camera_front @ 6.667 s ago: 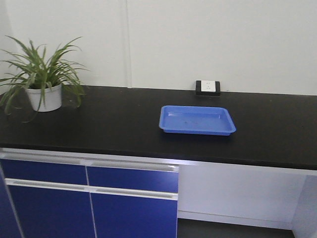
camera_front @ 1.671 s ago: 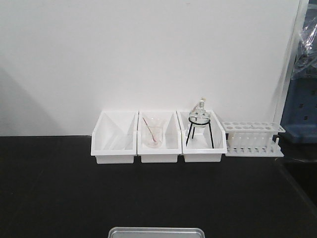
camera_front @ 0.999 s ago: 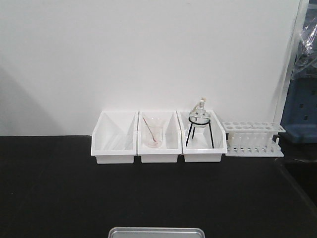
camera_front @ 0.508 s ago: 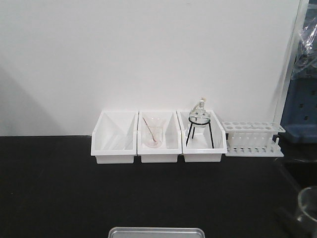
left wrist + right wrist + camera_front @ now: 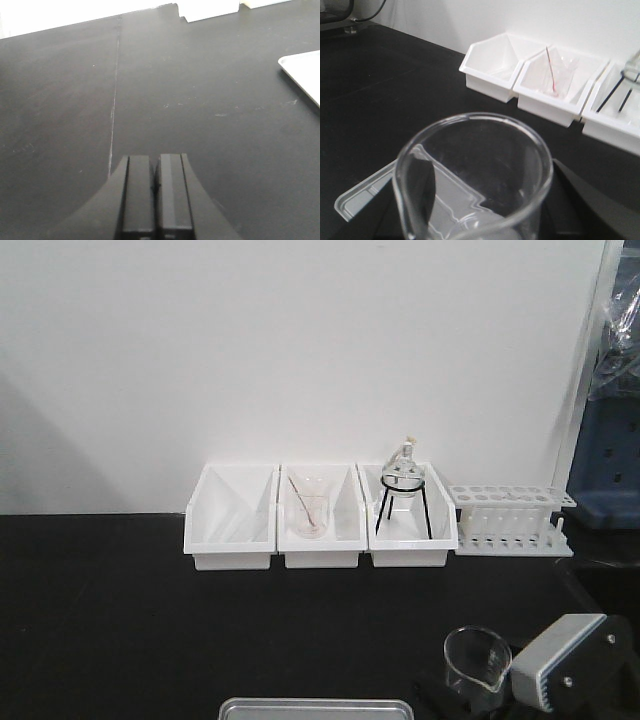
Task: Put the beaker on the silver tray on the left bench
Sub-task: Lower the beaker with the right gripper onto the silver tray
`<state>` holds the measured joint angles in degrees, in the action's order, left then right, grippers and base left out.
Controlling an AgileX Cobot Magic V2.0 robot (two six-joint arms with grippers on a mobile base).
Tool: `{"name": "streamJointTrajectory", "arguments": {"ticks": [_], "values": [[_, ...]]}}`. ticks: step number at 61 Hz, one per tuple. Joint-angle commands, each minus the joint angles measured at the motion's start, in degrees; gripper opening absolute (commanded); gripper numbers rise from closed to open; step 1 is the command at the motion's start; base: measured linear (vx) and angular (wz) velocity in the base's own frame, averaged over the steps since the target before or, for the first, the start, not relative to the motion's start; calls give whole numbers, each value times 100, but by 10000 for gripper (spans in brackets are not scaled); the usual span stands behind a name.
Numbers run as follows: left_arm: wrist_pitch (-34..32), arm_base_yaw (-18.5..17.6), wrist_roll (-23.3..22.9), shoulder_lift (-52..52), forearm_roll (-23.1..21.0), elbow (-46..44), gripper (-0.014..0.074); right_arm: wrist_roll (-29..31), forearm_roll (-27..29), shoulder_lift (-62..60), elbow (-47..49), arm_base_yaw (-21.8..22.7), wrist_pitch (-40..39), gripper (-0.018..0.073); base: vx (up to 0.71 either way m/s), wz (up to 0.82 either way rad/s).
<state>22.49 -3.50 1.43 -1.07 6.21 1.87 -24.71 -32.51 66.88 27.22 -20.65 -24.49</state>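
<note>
While the right gripper [image 5: 478, 695] clasps the empty beaker [image 5: 477, 658] between its fingers | beaker upright, just right of the silver tray [image 5: 315, 708], not in it | left gripper [image 5: 156, 190] fingers pressed together, nothing held, over the left bench [image 5: 120, 620] | three white bins [image 5: 320, 530] at far wall.

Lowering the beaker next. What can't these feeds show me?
Front view: bottom edge cuts the silver tray to its far rim; left wrist view catches one corner.
Right wrist view: the base of the beaker falls below the frame.
Front view: where the right gripper touches the glass is hidden behind the beaker.
</note>
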Motion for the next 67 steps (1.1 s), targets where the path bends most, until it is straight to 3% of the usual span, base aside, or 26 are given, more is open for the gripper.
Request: {"name": "streamJointTrajectory", "arguments": {"ticks": [1,7,8,24,38,52,67], "values": [[-475,-24,-11,-45,-12,114,1,360,449,278,217,38,-899,-11,0,0],[-475,-24,-11,-45,-12,114,1,792,596,838,217,38,-1499,-11,0,0],[-475,-24,-11,-45,-12,114,1,1107,638,1444,217,38,-2119,-11,0,0],[-475,-24,-11,-45,-12,114,1,1142,613,3369,546,19,-3790,-11,0,0],[-475,-24,-11,-45,-12,114,1,1113,424,4698,1383,19,-3946,-8,0,0],[-475,-24,-11,-45,-12,114,1,1118,355,5158,1571,19,-3929,13,0,0],[-475,-24,-11,-45,-12,114,1,1118,-48,5217,1571,19,-3913,149,0,0]]}}
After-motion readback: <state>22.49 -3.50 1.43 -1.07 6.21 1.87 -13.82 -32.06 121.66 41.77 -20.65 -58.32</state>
